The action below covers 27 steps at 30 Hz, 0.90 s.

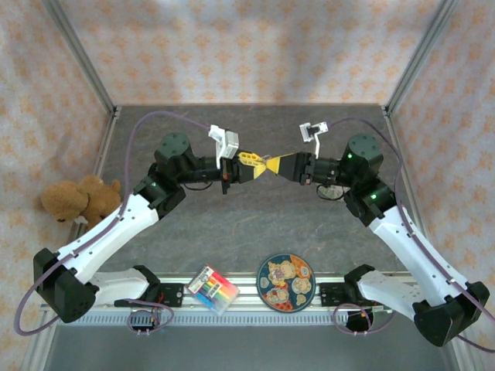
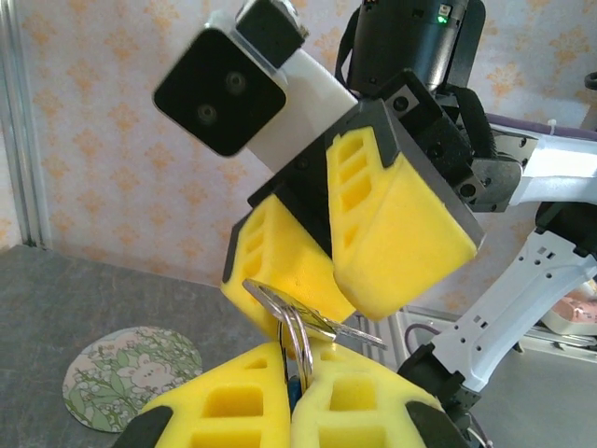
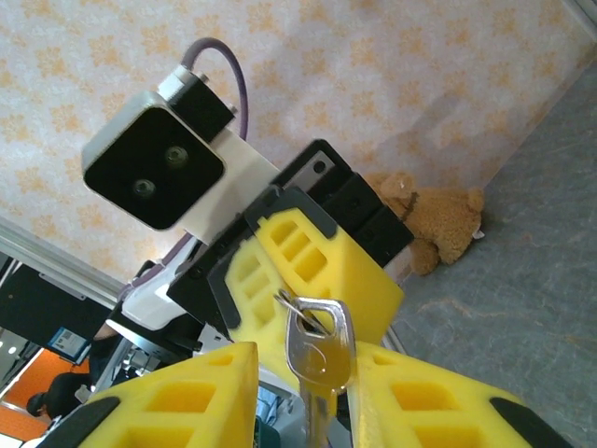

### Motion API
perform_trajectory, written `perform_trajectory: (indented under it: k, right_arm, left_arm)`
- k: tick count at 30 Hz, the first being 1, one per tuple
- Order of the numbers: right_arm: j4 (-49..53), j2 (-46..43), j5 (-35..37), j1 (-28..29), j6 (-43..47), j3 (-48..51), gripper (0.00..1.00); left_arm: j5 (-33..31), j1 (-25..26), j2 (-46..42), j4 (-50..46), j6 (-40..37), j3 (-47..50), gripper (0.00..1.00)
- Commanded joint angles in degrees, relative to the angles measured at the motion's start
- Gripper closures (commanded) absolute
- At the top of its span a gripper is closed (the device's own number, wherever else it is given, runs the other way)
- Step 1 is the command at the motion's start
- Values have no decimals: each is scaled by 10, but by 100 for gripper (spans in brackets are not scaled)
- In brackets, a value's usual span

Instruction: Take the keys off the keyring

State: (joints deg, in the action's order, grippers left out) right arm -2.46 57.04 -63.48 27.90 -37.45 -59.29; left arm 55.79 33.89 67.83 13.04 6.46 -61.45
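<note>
Both grippers meet in mid-air above the table's centre. My left gripper [image 1: 249,167] [image 2: 294,392] is shut on the keyring: its thin metal loop [image 2: 298,338] stands up from between the yellow pads, and a sliver of the blue tag [image 2: 298,388] shows in the seam. The silvery key [image 3: 324,347] [image 2: 359,329] hangs on that loop through its head. My right gripper [image 1: 275,164] [image 3: 308,401] has the key between its parted yellow fingertips [image 2: 392,233], shank towards the wrist. The two grippers' pads nearly touch.
A round patterned plate [image 1: 285,282] [image 2: 131,375] and a box of coloured sticks [image 1: 213,288] lie by the front rail. A brown teddy bear [image 1: 77,199] [image 3: 438,219] sits at the left wall. Metal frame posts [image 1: 85,69] border the table.
</note>
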Motion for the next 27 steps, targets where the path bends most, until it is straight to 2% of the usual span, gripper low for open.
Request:
perform_trajectory:
  k: [1, 6, 11, 22, 24, 27]
  right_arm:
    - [22, -21, 14, 6, 24, -18, 70]
    - [8, -28, 42, 10, 5, -19, 74]
    - [-10, -23, 75, 13, -20, -14, 71]
    - [-73, -11, 80, 25, -66, -2, 72]
    - [-83, -10, 76, 27, -72, 3, 62]
    - [-52, -10, 100, 29, -53, 8, 41]
  left_arm:
    - [-19, 2, -15, 20, -16, -7, 100]
    - [-40, 7, -20, 16, -32, -2, 100]
    - [-68, 19, -29, -6, -68, -1, 100]
    - [-122, 33, -44, -18, -108, 13, 100]
    - [-129, 34, -48, -12, -111, 19, 100]
    - [-117, 34, -49, 2, -101, 22, 100]
